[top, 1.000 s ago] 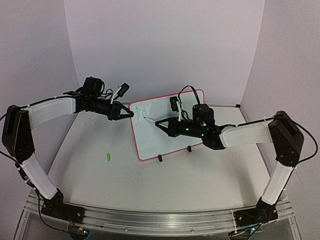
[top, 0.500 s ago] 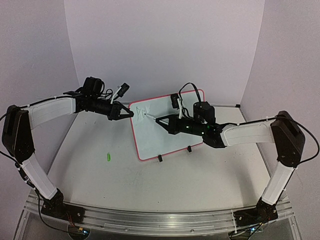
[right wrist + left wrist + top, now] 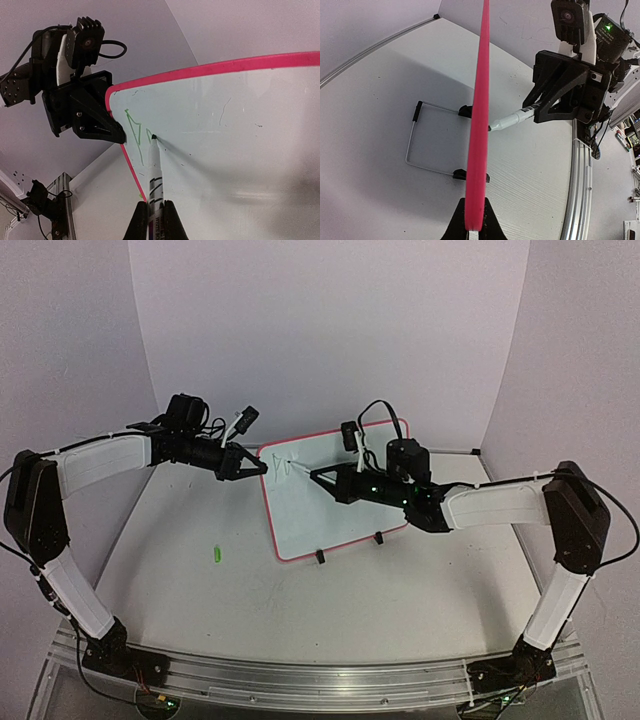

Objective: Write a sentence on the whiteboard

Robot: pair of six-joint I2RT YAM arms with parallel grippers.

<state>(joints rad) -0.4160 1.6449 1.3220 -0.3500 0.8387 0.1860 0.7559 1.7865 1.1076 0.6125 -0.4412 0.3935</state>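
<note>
Marker (image 3: 154, 172) shifted up whiteboard (image 3: 240, 140); white table (image 3: 200, 590), pale lilac walls (image 3: 330, 320).

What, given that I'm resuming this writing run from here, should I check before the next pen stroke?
1. Left gripper clamped on the whiteboard rim: ok.
2. Right gripper shut on the marker: ok.
3. Marker tip on the board face, just right of the green strokes: ok.
4. Sentence complete: not ok, only a few first strokes near the top left corner.
5. Board standing on its clip feet on the table: ok.
6. Ink flowing and pen pressure right: cannot tell.
</note>
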